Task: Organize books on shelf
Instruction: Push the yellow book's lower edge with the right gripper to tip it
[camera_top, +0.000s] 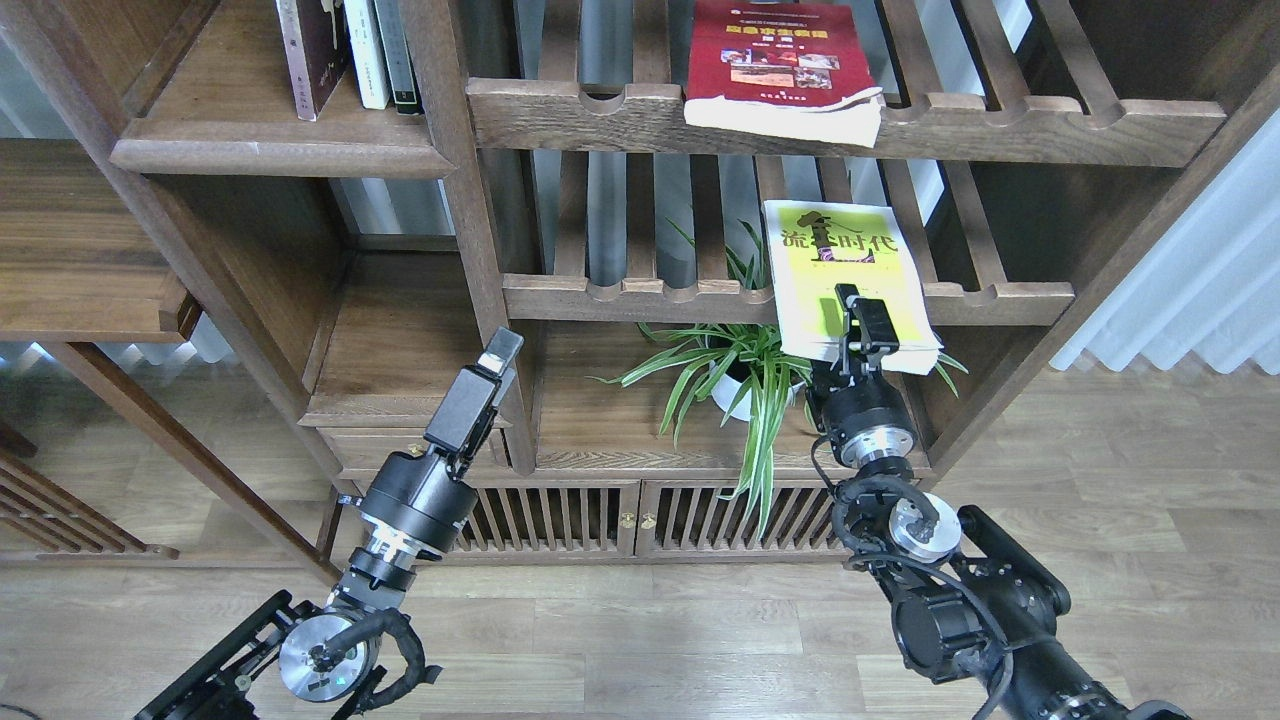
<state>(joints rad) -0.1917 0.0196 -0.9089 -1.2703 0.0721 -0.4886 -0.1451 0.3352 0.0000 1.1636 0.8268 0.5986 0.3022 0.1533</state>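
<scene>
Two grippers raised: right gripper mostly open at yellow-green book overhanging slatted rack, likely for lifting out; left gripper idle, closure unclear

Slatted racks bear red and yellow-green books.

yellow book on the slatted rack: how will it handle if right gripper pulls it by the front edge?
Probably floppy: the yellow book looks a thin paperback, so held at one edge it may sag. It already overhangs the rack rail, so it could tip forward. The right gripper sits at that edge.
</scene>
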